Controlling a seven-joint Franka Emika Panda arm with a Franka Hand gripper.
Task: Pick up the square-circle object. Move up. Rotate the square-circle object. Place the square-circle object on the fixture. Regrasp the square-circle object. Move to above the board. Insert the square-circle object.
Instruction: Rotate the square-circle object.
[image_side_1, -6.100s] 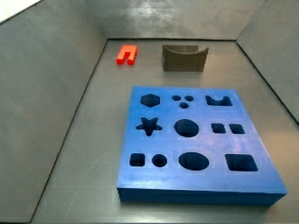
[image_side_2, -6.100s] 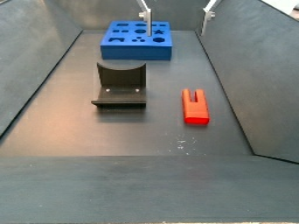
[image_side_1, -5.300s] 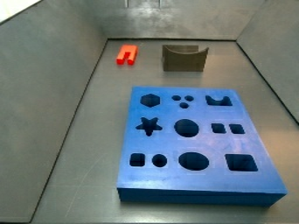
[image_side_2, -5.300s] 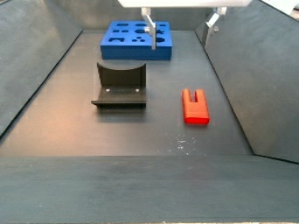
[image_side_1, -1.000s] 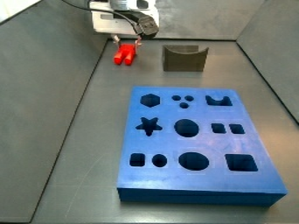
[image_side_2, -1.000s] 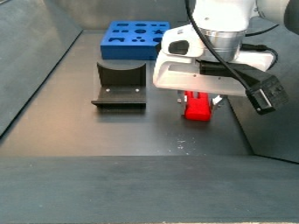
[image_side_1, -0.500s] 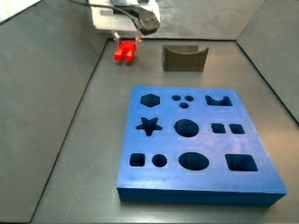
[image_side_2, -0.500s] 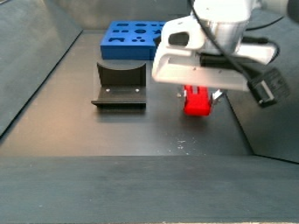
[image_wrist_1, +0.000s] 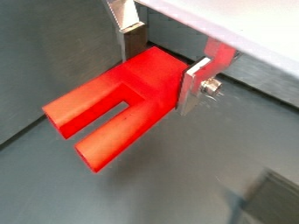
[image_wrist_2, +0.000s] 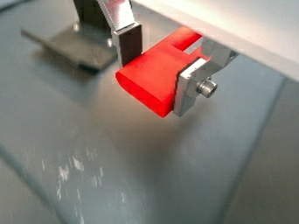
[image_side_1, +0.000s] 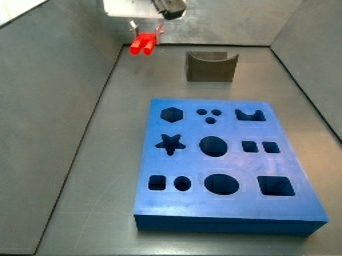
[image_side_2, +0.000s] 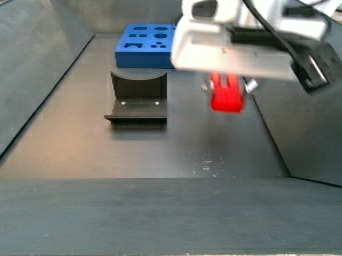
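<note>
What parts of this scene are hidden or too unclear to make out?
- Pincer: the upper parts of its fingers are hidden in this blurred side view behind the white wrist housing.
- Square-circle object: its upper part is hidden by the pincer in this side view.
- Board: its right part is hidden behind the arm.
- Fixture: cut off by the picture's edge in a wrist view.

Hand (image_side_2: 230, 92) raised square-circle object (image_side_2: 229, 95) (off floor).

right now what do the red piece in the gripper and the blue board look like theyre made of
The square-circle object, clamped in the gripper above the floor: likely moulded plastic, uniform bright red with a soft sheen and slightly rounded edges. The board: probably plastic or dense foam, matte even blue with cleanly cut holes; the look leaves it open. The fingers look like brushed metal.
</note>
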